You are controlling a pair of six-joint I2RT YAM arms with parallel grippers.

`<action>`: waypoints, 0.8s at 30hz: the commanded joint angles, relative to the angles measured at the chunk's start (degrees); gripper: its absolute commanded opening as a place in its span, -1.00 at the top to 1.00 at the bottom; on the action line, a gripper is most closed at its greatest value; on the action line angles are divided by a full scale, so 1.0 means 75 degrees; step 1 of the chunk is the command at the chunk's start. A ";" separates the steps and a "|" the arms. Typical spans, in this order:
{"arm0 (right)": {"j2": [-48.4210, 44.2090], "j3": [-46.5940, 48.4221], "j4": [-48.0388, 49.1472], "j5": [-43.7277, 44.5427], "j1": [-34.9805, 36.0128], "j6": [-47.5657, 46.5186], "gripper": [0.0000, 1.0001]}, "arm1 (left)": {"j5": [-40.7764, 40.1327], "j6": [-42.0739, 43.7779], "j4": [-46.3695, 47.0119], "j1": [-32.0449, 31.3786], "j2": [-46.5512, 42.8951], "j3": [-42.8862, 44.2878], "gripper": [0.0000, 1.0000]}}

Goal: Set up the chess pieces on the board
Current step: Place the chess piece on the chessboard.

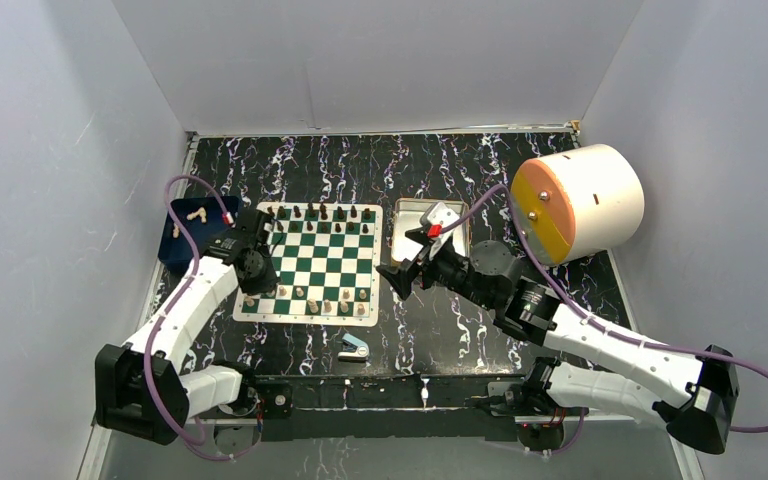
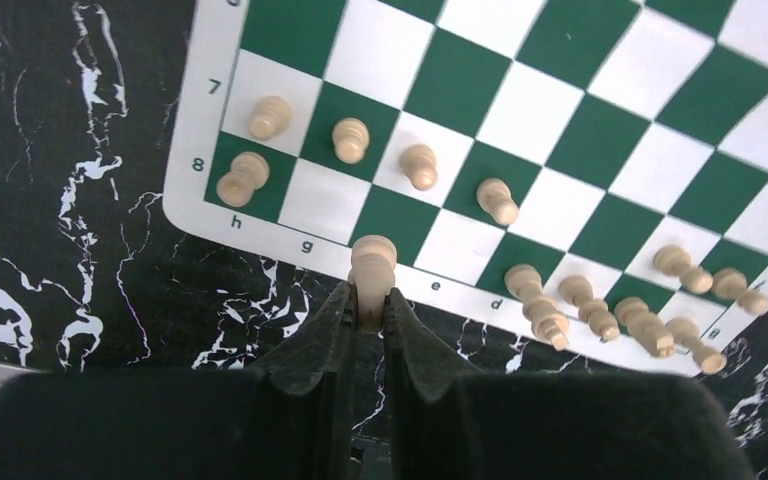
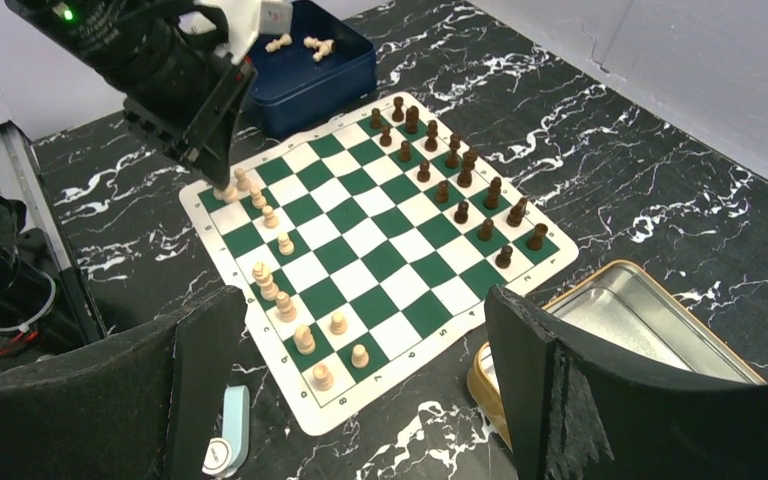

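The left gripper (image 2: 370, 312) is pinching a pale piece (image 2: 372, 262) between its narrowed jaws. It is gripping the upper part so that the base is hanging clear below the fingertips (image 2: 345, 318) and can meet the board (image 2: 560, 120) squarely. The piece is hanging over the board's near edge, close to the near-left corner, just outside a back row where three squares beside the corner piece are showing bare. It is probably heading for one of those. The other pale pieces (image 1: 310, 300) are standing along the near edge and the dark pieces (image 1: 320, 213) are lining the far edge in two rows, so the setup is looking well advanced. A few pale pieces are lying in the blue tray (image 1: 182, 250), just off the board's far-left corner, probably waiting for their turn. The right gripper (image 1: 398, 277) is hovering with its jaws spread wide and nothing in them. It is hanging over the table between the board's right edge and the tin (image 1: 405, 207), likely staying clear of the left arm's working corner. Lowering the piece will call for care, since its neighbours are standing close and a nudge could topple them.
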 commanded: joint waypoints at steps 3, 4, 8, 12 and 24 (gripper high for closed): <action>-0.0020 0.0181 -0.0128 0.0148 -0.0009 -0.0067 -0.97 | 0.0194 -0.0498 0.0255 0.0885 -0.0300 -0.0227 1.00; -0.0041 0.0172 -0.0155 0.0184 -0.0006 -0.0062 -0.97 | 0.0282 -0.0559 0.0324 0.0964 -0.0329 -0.0265 1.00; -0.0133 0.0166 -0.0229 0.0269 -0.0012 -0.0095 -0.97 | 0.0266 -0.0707 0.0449 0.1007 -0.0213 -0.0280 1.00; -0.0183 0.0166 -0.0278 0.0295 -0.0009 -0.0148 -0.97 | 0.0381 -0.0794 0.0510 0.1062 -0.0009 -0.0419 1.00; -0.0174 0.0189 -0.0328 0.0335 -0.0013 -0.0214 -0.97 | 0.0061 -0.0891 0.0571 0.1125 -0.0082 -0.0887 1.00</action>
